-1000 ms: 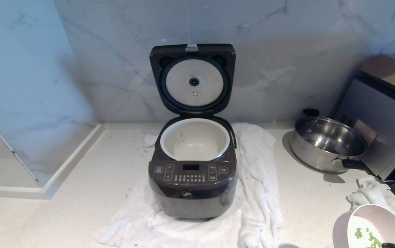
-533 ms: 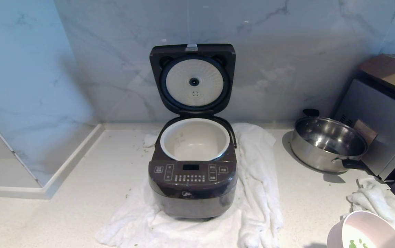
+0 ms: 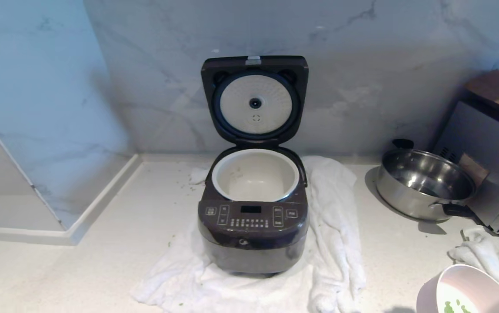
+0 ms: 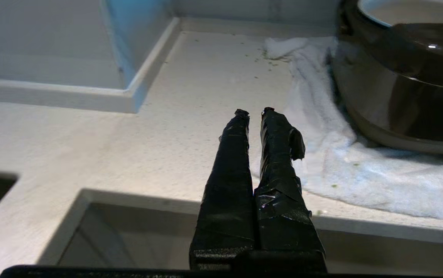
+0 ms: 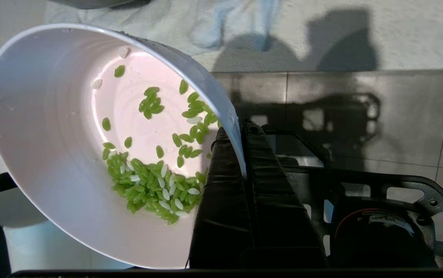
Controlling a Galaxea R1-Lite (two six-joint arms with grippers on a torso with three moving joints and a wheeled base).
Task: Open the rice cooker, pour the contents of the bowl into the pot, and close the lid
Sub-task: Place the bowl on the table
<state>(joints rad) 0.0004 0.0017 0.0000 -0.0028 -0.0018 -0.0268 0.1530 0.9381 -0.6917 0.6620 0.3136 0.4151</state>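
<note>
Gripping the bowl (image 5: 51,162) by its rim, the right gripper (image 5: 240,133) holds it tilted at your lower right, clear of the counter (image 3: 101,269). Note the green grains (image 5: 152,185) pooled inside. The rice cooker (image 3: 254,234) stands centre on a white towel (image 3: 332,243), lid (image 3: 254,100) upright, pot (image 3: 254,174) exposed. The left gripper (image 4: 253,112) hangs closed and empty over the counter edge.

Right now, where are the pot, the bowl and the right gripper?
pot (image 3: 227,176): head view, left side of pale rim.
bowl (image 5: 44,96): right wrist view, white inner wall.
right gripper (image 5: 240,129): right wrist view, fingertips pinching bowl rim.
</note>
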